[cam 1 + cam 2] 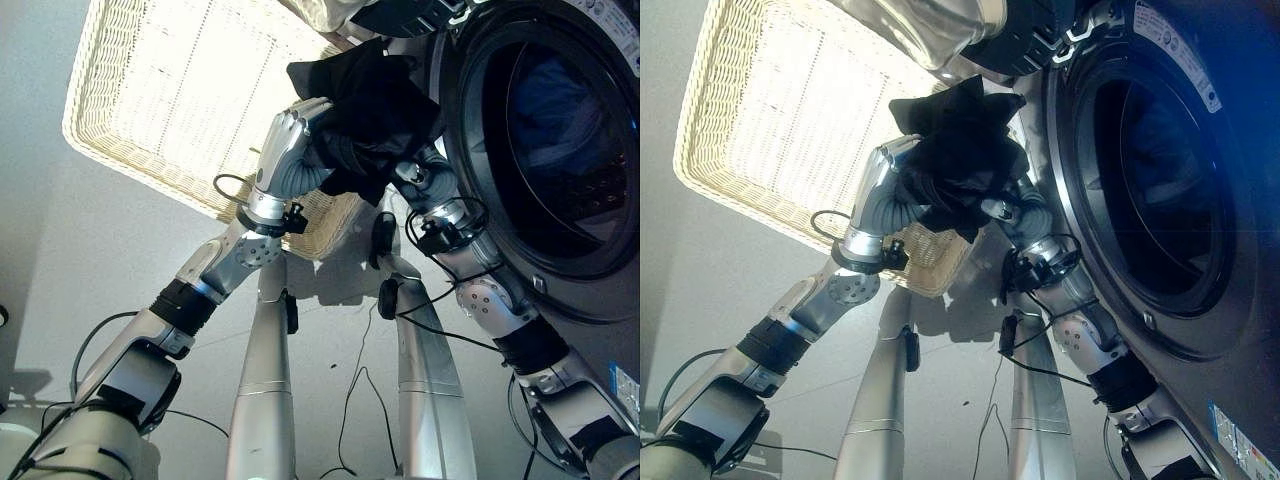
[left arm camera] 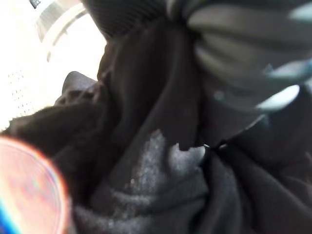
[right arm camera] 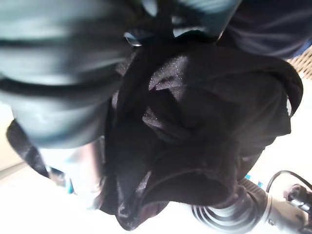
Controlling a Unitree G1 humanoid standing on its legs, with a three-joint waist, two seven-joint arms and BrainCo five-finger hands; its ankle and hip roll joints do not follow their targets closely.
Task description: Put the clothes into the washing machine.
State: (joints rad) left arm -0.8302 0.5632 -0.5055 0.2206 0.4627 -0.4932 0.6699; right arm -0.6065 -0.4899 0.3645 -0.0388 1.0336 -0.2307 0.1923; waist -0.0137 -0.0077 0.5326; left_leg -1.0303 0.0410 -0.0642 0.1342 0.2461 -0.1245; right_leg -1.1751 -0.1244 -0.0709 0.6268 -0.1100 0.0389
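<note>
Black garment (image 1: pixel 375 110) bunched between both hands, lifted clear of the wicker basket (image 1: pixel 150 110) and close beside the washing machine's open door ring (image 1: pixel 470 150).

Left hand (image 1: pixel 290 150) pressed against the bundle's near side, back of the hand facing the camera, fingers wrapped into the dark cloth; from its own wrist camera, folds of black fabric (image 2: pixel 161 161) right against the fingers (image 2: pixel 229 53), curled over the cloth. Clamped on the garment, then.

Right hand (image 1: pixel 425 180) tucked under and behind the bundle, on the machine's side of it, mostly covered by hanging cloth. From its wrist camera, dark fingers (image 3: pixel 63 63) spread across the fabric (image 3: pixel 195 122), the cloth gathered and drooping below them. Closing on the garment, not gripping yet.

Garment directly past both palms, squeezed between them, with a ragged peak sticking up above the left hand's fingertips and a loose flap dangling below the right hand.

Basket behind the left hand, pale and woven, tilted in the head views. Drum opening (image 1: pixel 1150 180) of the washing machine (image 1: pixel 1200 330) just beyond the right hand, dark inside, something bluish (image 1: pixel 560 110) already within. The machine's open glass door above the bundle, at the frame's upper edge.
</note>
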